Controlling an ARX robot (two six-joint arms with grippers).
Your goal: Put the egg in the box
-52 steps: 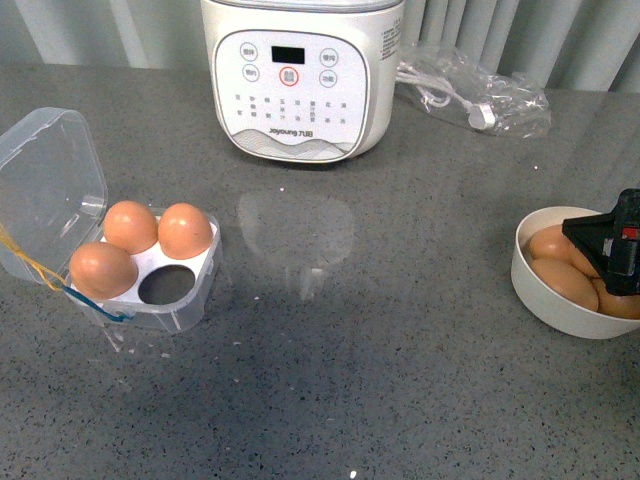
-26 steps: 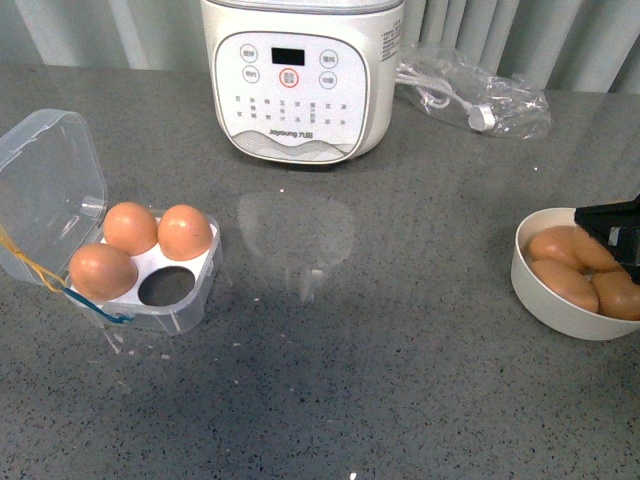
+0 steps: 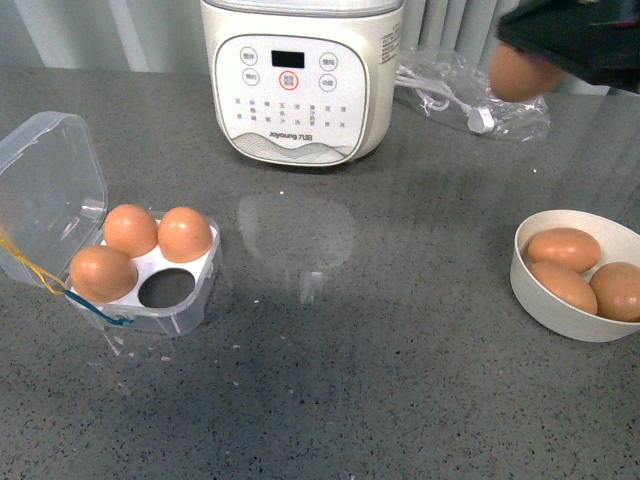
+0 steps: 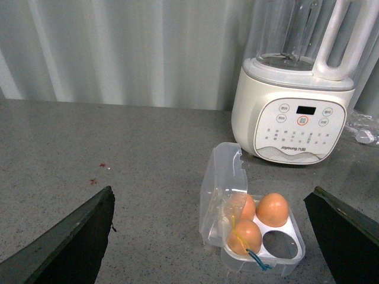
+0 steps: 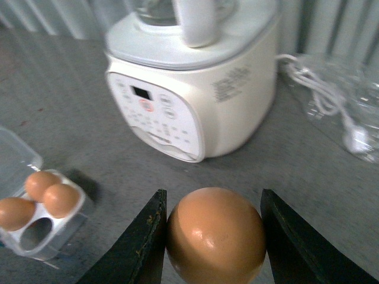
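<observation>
My right gripper [image 3: 530, 60] is high at the far right, shut on the egg [image 3: 522, 75], an orange-brown egg that fills the space between the two dark fingers in the right wrist view [image 5: 216, 235]. The box [image 3: 150, 275], a clear four-cell case with its lid open, sits at the left of the table. It holds three brown eggs, and its near right cell [image 3: 166, 287] is empty. The box also shows in the left wrist view [image 4: 260, 228] and the right wrist view [image 5: 38, 216]. My left gripper [image 4: 219, 236] is open, its dark fingers wide apart on either side of the box.
A white bowl [image 3: 575, 315] at the right holds three brown eggs. A white blender base [image 3: 300, 80] stands at the back centre. A clear bag with a white cable [image 3: 480, 95] lies beside it at the back right.
My right gripper has lifted out of the white bowl with the egg and risen to the upper right. The bowl now shows three eggs. The box has not moved.
</observation>
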